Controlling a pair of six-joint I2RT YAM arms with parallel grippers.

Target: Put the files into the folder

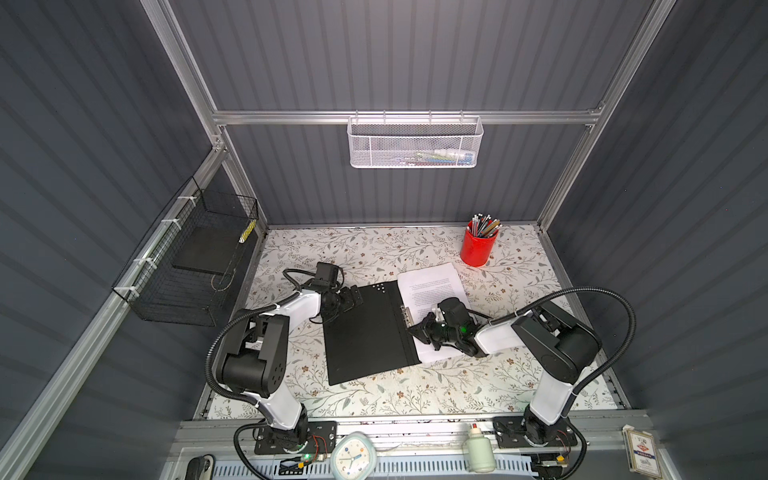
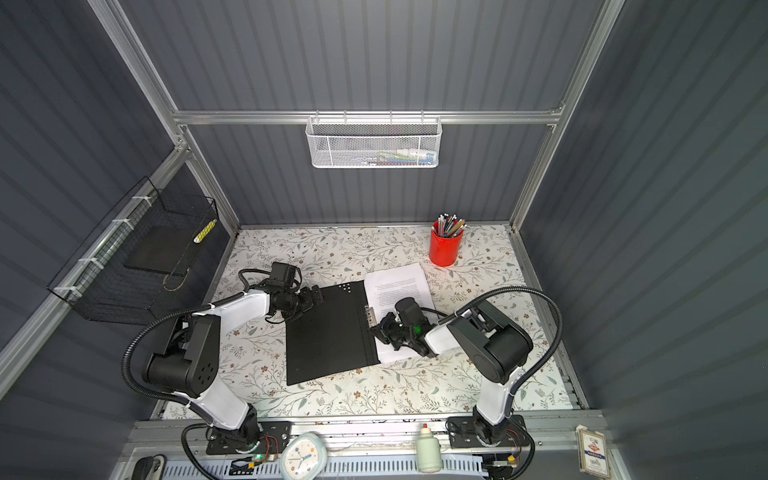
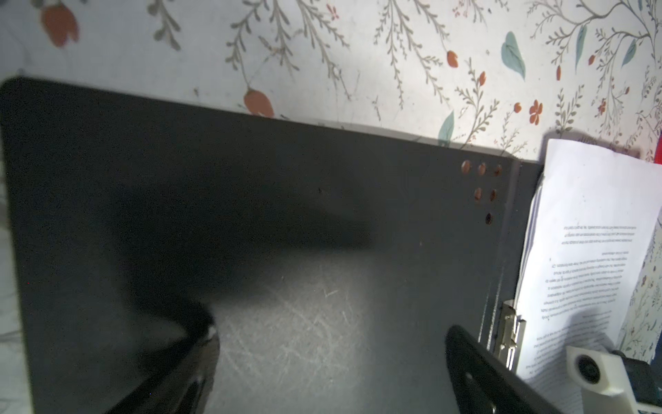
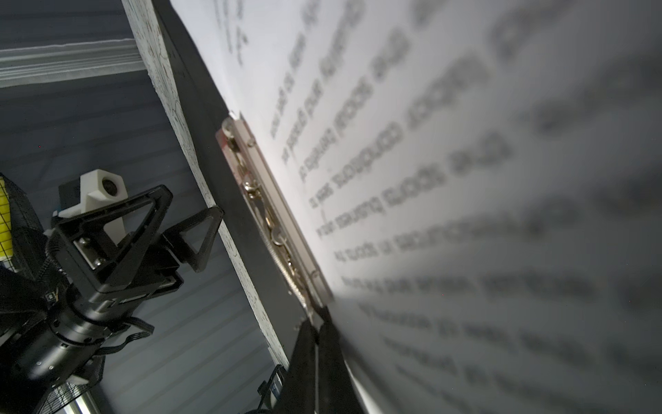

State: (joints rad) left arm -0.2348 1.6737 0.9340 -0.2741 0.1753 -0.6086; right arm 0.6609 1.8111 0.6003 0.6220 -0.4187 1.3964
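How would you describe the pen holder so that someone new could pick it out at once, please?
Start at the floral table and look to its far right part. Just beyond the white files stands a red cup stuffed with pens, the only red, upright thing on it.

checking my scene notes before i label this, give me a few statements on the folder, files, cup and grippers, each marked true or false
1. The folder lies open, black inside up. True.
2. The left gripper is shut on the folder. False: its jaws stand wide open over the left cover.
3. In both top views the files lie right of the clip. True.
4. The cup stands on the files. False: it stands on the table beyond them.
5. The right gripper is shut. True.
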